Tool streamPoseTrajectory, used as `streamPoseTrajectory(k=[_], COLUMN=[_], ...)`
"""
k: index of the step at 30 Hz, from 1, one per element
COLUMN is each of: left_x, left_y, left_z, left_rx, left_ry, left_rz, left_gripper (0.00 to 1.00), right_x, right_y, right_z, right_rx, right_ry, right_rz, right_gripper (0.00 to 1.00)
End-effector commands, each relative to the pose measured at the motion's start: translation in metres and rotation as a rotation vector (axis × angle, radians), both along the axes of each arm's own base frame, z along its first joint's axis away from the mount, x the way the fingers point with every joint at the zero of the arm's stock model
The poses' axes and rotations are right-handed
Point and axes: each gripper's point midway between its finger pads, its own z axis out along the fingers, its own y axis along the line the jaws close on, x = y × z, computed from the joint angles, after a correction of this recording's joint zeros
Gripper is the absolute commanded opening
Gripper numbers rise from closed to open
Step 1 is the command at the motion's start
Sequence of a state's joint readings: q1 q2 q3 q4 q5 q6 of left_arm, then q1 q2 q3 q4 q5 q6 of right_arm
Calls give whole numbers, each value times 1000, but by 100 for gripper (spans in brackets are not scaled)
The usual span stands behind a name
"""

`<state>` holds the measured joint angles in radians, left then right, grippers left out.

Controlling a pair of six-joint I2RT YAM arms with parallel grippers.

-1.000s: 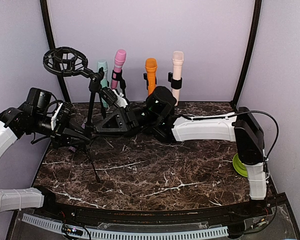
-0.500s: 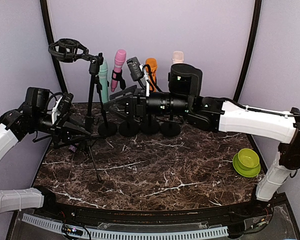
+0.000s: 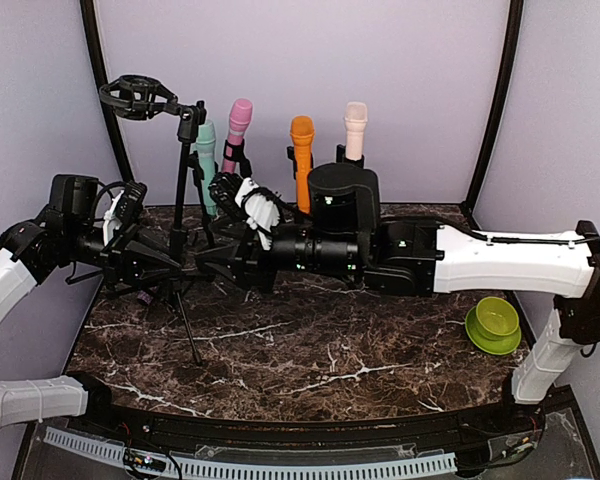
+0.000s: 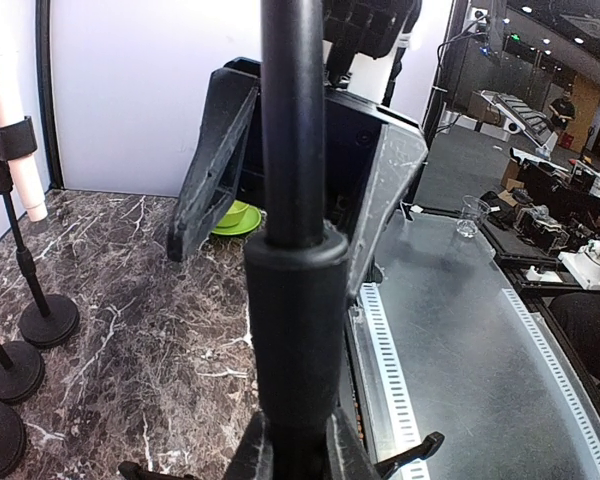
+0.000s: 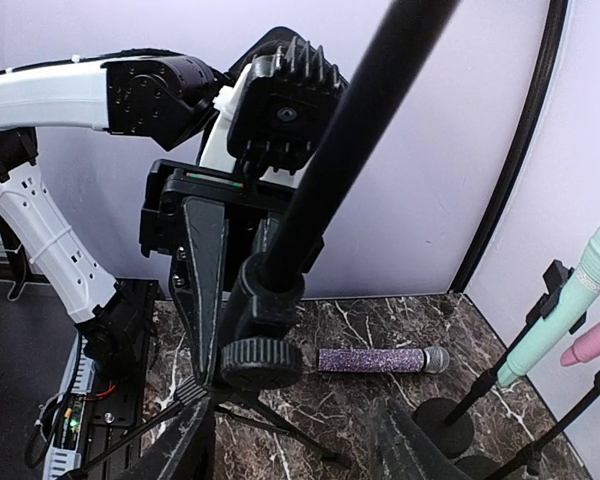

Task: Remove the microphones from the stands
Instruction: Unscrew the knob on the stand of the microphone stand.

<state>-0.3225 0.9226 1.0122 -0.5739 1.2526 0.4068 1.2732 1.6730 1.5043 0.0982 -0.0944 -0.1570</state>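
A black tripod stand (image 3: 185, 180) rises at the back left, its round shock mount (image 3: 135, 97) empty at the top. A purple glitter microphone (image 5: 380, 360) lies flat on the marble just beyond the stand's legs. My left gripper (image 4: 295, 460) is shut on the stand's pole (image 4: 295, 250) low down, and in the top view the left gripper (image 3: 165, 262) reaches in from the left. My right gripper (image 5: 295, 445) is open, its fingers (image 5: 185, 440) flanking the stand's hub and knob (image 5: 260, 365) without touching. From above, the right gripper (image 3: 212, 268) sits just right of the pole.
Behind stand a mint microphone (image 3: 207, 150), a pink one (image 3: 238, 125), an orange one (image 3: 301, 145) and a cream one (image 3: 355, 125), each clipped in a round-based holder. A green bowl (image 3: 493, 323) sits at the right. The tripod's legs (image 3: 185, 335) spread toward the front.
The right arm turned its gripper beside the stand's hub. The stand stands straighter than a second ago. The left gripper keeps its hold.
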Motion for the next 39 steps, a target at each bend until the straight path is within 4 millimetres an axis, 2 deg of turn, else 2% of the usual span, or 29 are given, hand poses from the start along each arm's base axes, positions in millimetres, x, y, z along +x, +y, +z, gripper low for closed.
streamPoseTrajectory(k=[1,13,28,32,39], left_x=[-8,-8,-8,-9,-7], left_y=[1,1,2,3,3], left_z=[12,9,10,8,10], left_rx=[-40,-29,-19,-8,0], left_ry=[-54,-72,-106,-128,-172], left_rz=[-36,-35,-35,-36,-36], left_gripper=[0,0,0,0,0], right_x=[-1,-6,-17,-26,-24], right_y=[9,17,23,23,18], right_z=[15,28,22,25,28], right_rx=[22,46,0,7,74], right_ry=[-74,-83,-25,50,322], right_rz=[-18,18,90,179,358], right_gripper=[52,43,0,0,0])
